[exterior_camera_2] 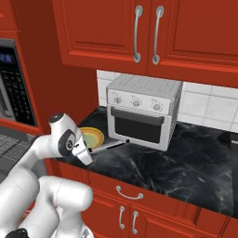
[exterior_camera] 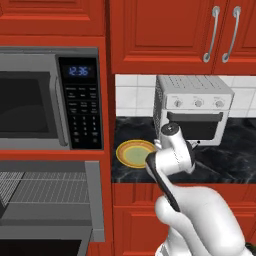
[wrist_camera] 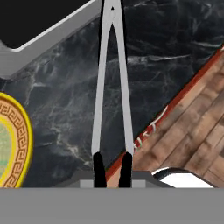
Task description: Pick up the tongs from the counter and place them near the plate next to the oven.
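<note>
The thin pair of grey metal tongs [wrist_camera: 112, 83] is held in the gripper [wrist_camera: 112, 168], lifted over the glossy black stone counter with white veining [wrist_camera: 166, 65]. In the hand view the two slim arms run from the dark fingertips [wrist_camera: 99, 168] up to a joined end near the top edge, spreading slightly toward the fingers, one arm against each fingertip (so the claw is clamped on the arms' free ends). In the right base view the tongs [exterior_camera_2: 111, 144] show as a thin grey bar reaching from the gripper [exterior_camera_2: 89, 155] toward the lower front of the silver toaster oven with a dark glass door [exterior_camera_2: 139, 116]; the joined end lies just beside the oven's bottom left corner.

The round yellow plate with a paler greenish centre [exterior_camera_2: 91, 137] sits on the counter [exterior_camera_2: 186, 162] left of the toaster oven, close to the tongs. In the left base view the plate [exterior_camera: 131, 152] is partly covered by the white arm, and the tongs [exterior_camera: 196, 145] barely show behind the wrist.

Further out: red cabinet doors with curved metal handles [exterior_camera_2: 147, 32] above, white wall tiles [exterior_camera_2: 209, 109] behind, and a built-in microwave with a blue clock display [exterior_camera: 80, 95] to the left.
</note>
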Robot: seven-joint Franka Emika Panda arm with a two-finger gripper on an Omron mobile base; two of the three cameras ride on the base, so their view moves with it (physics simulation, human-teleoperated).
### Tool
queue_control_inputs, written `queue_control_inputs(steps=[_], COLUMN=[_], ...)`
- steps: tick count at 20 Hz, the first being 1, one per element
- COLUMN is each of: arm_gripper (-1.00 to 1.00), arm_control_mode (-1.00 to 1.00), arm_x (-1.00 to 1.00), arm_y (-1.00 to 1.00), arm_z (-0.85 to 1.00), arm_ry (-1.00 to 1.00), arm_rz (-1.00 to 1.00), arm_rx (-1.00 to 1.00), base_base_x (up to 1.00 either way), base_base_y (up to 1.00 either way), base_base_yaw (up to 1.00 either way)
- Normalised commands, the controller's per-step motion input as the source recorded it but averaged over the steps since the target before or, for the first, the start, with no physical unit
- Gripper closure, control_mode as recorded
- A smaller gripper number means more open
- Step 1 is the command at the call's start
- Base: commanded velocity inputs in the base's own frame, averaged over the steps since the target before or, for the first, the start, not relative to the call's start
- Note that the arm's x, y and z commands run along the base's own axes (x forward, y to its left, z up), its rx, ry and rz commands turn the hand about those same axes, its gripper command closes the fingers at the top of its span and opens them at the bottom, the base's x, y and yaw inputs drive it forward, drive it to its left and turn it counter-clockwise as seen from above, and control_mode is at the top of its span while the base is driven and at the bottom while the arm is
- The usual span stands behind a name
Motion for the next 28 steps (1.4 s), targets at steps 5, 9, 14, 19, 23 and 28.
queue_control_inputs(steps=[5,9,14,19,23,28], arm_gripper=[1.00,1.00,1.00,1.00,1.00,1.00], arm_control_mode=[-1.00,-1.00,-1.00,-1.00,-1.00,-1.00], arm_x=[0.19,0.11,0.00,0.00,0.00,0.17], arm_y=[0.00,0.00,0.00,0.11,0.15,0.15], arm_z=[-0.49,-0.48,-0.60,-0.73,-0.85,-0.82], arm_ry=[-0.02,0.00,0.00,0.00,0.00,0.00], arm_rz=[0.28,0.25,0.21,0.17,0.14,0.11], arm_rx=[0.11,0.06,0.00,0.00,0.00,0.00], base_base_x=[0.00,0.00,0.00,0.00,0.00,0.00], base_base_y=[0.00,0.00,0.00,0.00,0.00,0.00], base_base_yaw=[0.00,0.00,0.00,0.00,0.00,0.00])
